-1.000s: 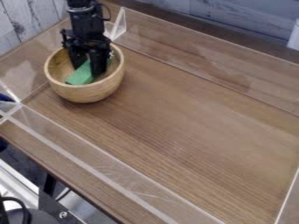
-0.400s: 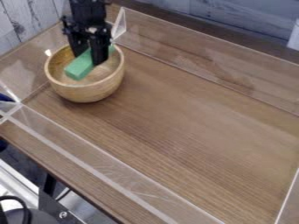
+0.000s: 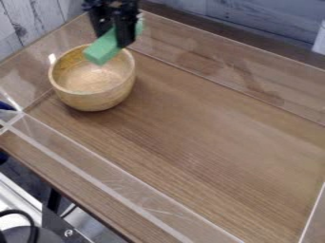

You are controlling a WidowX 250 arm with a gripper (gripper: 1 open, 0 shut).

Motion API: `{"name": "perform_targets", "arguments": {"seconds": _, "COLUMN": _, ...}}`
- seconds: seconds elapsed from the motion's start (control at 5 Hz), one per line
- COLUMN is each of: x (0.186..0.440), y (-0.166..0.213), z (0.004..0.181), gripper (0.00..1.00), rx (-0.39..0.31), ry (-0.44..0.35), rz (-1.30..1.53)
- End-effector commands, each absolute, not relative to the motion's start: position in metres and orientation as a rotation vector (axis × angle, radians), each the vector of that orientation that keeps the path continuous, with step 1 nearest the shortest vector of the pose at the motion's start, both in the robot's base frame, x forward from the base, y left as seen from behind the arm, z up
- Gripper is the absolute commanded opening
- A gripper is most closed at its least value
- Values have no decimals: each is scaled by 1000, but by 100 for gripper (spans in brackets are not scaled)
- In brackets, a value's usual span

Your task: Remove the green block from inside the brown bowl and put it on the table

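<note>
My black gripper (image 3: 113,36) hangs at the upper left, shut on the green block (image 3: 105,48). The block is tilted and sits in the air just above the far right rim of the brown bowl (image 3: 91,80). The bowl stands on the table (image 3: 203,133) at the left, and its pale grained inside shows with nothing in it. Only the lower part of the gripper is in frame; its top is cut off by the picture's edge.
Low clear plastic walls (image 3: 76,157) edge the tabletop on the front, left and back. A grey plank wall (image 3: 32,19) lies behind the left corner. Wood-grain surface stretches right of the bowl.
The gripper has risen and shifted slightly right, lifting the green block out of the bowl's inside to above its rim. The bowl stays in place.
</note>
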State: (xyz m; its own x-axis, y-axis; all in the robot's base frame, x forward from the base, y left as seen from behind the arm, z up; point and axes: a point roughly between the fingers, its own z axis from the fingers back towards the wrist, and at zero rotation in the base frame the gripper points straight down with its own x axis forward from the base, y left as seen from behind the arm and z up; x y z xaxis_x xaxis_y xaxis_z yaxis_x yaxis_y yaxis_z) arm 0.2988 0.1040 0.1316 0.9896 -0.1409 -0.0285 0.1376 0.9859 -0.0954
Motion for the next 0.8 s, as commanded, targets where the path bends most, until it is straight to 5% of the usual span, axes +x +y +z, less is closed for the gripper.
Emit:
{"name": "perform_targets", "arguments": {"seconds": 0.0, "x": 318, "y": 63, "z": 160, "gripper": 0, "rx": -79, "ry": -22, "rz": -277}}
{"name": "perform_targets", "arguments": {"seconds": 0.2, "x": 327, "y": 18, "z": 154, "gripper": 0, "rx": -101, "ry": 13, "rz": -448}}
{"name": "perform_targets", "arguments": {"seconds": 0.6, "x": 303, "y": -74, "z": 124, "gripper": 0, "rx": -122, "ry": 129, "rz": -385}}
